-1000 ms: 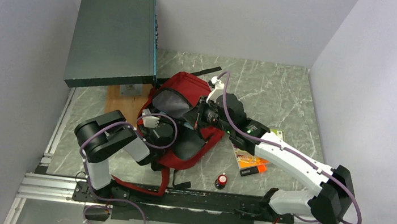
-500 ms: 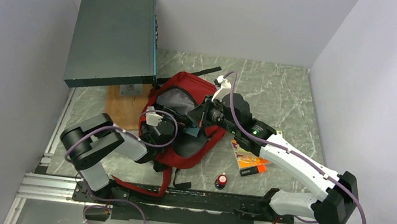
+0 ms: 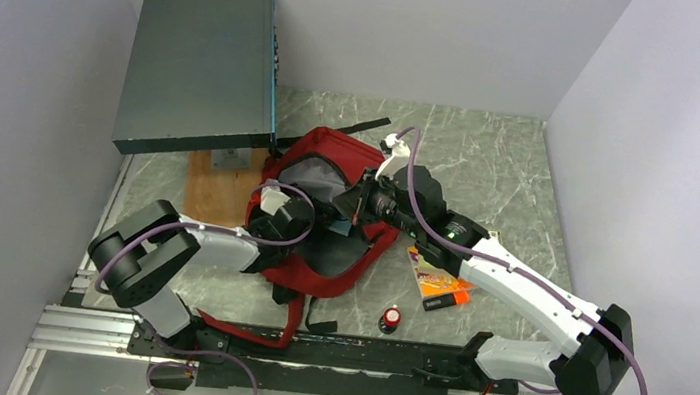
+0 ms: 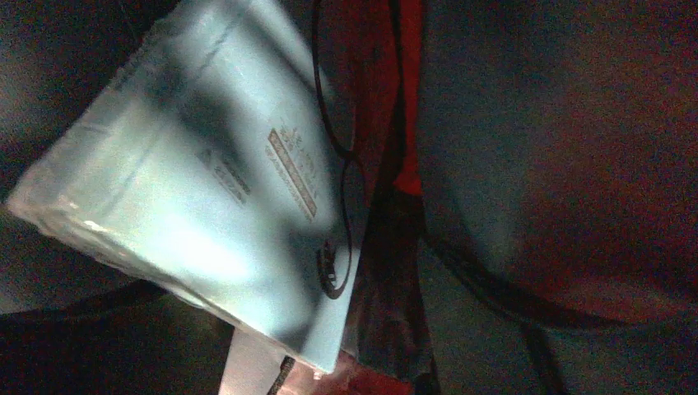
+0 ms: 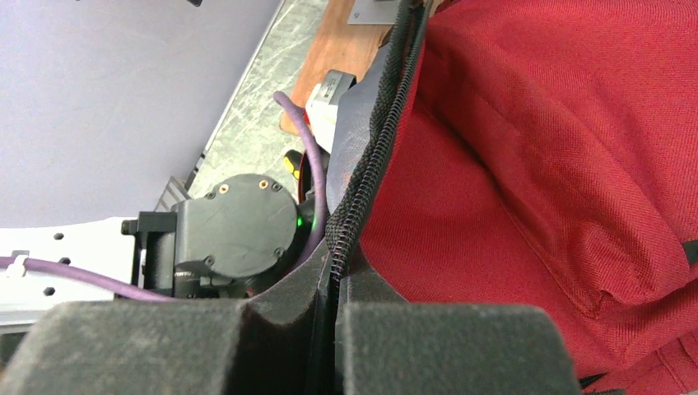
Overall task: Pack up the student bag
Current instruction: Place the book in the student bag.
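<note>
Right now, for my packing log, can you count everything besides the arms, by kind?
dark red fabric backpack: 1
dark grey flat box: 1
brown wooden board: 1
light blue plastic-wrapped packet: 1
orange printed packet: 1
orange, black-tipped stick: 1
small red round object: 1
Total: 7

The student bag [image 3: 330, 147] is dark red with grey lining (its zip teeth [image 5: 368, 164] are black). The table [image 3: 501, 166] is grey-green marble veined white, the packet [image 4: 197, 197] pale blue, the box [image 3: 201, 63] dark slate-grey.

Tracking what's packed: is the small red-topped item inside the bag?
No, the red-topped item lies on the table, outside the student bag.
</note>
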